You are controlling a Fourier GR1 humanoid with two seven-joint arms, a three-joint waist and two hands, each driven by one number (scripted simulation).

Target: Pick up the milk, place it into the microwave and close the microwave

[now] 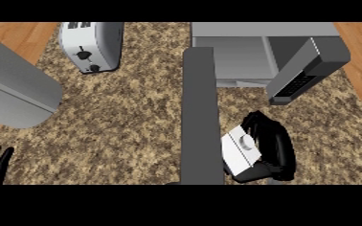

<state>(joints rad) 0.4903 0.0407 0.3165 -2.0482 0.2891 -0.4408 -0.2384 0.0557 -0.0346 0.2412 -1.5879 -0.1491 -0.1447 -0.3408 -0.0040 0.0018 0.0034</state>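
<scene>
The right robot hand [274,146] curls its black fingers and thumb round the white, round-capped milk carton [240,151]. The carton is outside the grey box-shaped microwave [240,52], just right of its open dark grey door [200,115], over the speckled brown bench [120,124]. The left robot hand [5,160] shows only as a black sliver at the lower left, and how open it is cannot be told.

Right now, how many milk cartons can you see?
1. The milk carton is held in the right hand, in front of the open microwave, just right of its door. Others could be hidden behind the door or hand.
</scene>
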